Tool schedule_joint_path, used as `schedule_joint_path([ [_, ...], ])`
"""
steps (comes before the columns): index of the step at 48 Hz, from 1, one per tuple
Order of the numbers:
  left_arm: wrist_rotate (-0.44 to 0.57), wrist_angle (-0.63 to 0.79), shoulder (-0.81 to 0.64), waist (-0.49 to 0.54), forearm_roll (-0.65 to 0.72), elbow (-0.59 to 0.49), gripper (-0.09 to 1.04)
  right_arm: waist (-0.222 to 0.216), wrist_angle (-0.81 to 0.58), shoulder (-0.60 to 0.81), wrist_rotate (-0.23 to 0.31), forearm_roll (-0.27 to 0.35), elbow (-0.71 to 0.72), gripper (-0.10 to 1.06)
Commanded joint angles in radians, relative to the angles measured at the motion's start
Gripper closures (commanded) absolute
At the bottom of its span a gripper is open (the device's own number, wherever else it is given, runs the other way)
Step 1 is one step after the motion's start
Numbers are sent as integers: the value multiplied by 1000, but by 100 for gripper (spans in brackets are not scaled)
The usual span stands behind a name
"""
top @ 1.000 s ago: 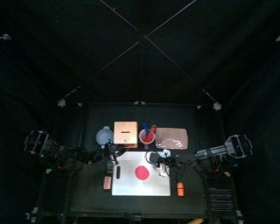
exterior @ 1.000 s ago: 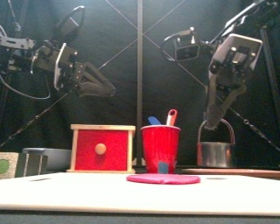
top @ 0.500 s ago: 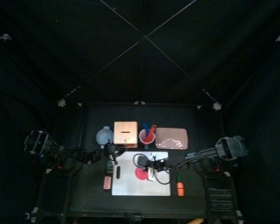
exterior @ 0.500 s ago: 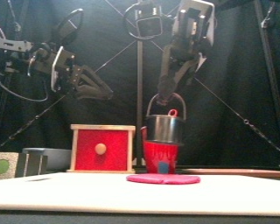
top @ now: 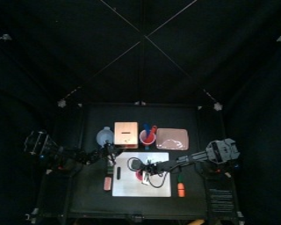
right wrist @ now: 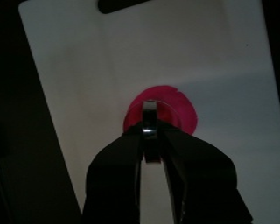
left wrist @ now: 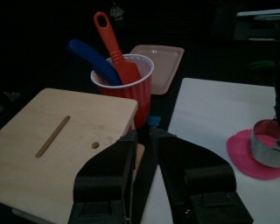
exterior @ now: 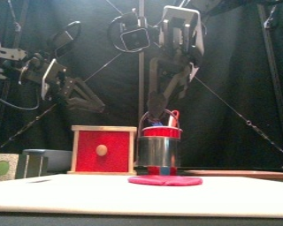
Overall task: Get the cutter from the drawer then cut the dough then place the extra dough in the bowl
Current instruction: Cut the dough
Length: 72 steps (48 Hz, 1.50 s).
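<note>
right gripper (right wrist: 147,131) pinching cutter (exterior: 162,148) up top so it's hanging square over dough (exterior: 165,181); left gripper (left wrist: 145,144) idling near box (left wrist: 66,144), jaws slightly apart

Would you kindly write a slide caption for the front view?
Right gripper holds the metal cutter by its handle over the pink dough.

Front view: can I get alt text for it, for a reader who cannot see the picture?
The right gripper hangs from above, holding the metal cutter by its wire handle directly over the pink dough on the white board. The wooden box stands left, the left gripper raised above it.
</note>
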Motion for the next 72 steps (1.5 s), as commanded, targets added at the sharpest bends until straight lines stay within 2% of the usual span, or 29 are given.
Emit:
schedule_joint_path([
  [1, 0, -5, -8, 2, 0, -14, 31, -3, 8, -15, -3, -2, -21, 46],
  [29, 0, 12, -5, 2, -6, -14, 32, -8, 6, 2, -6, -5, -26, 46],
  [37, 0, 26, -5, 3, -6, -14, 32, -8, 9, 12, -5, -35, -21, 46],
  [50, 0, 44, -3, 2, -6, -20, 32, -8, 9, 9, -3, -35, -20, 45],
  [55, 0, 44, -5, 2, -5, -25, 32, -8, 9, -3, -3, -40, -18, 40],
  [72, 6, 52, -2, -8, 58, -78, 31, -9, 9, -55, -5, -71, -3, 10],
])
